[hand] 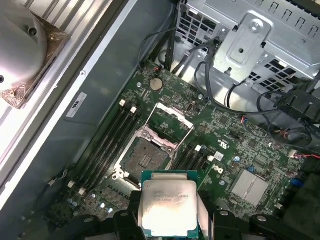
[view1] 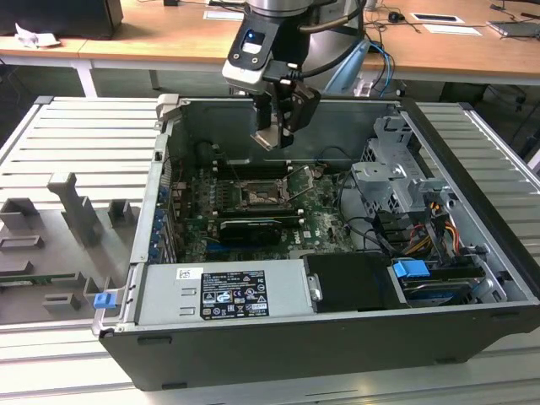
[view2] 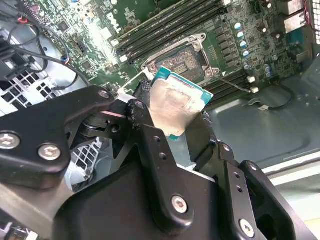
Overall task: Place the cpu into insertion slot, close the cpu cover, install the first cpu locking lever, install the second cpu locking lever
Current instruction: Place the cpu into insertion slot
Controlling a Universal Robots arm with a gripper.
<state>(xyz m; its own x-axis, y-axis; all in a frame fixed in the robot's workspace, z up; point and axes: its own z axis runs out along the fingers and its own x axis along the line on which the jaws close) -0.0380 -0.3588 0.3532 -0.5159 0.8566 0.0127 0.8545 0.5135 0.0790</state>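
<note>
My gripper hangs above the open computer case, shut on the cpu. In both wrist views the cpu shows its silvery metal face and green edge, clamped between the black fingers. It is held in the air, apart from the board. Below it lies the insertion slot, a bare square black socket. The cpu cover, a silver frame, stands swung up at the socket's edge. A thin locking lever sticks out beside the socket, unlatched.
Black memory slots flank the socket. A long black graphics card lies near it. A metal drive cage with cables fills the exterior view's right, and a power supply sits along the front. A grey fixture tray lies outside the case.
</note>
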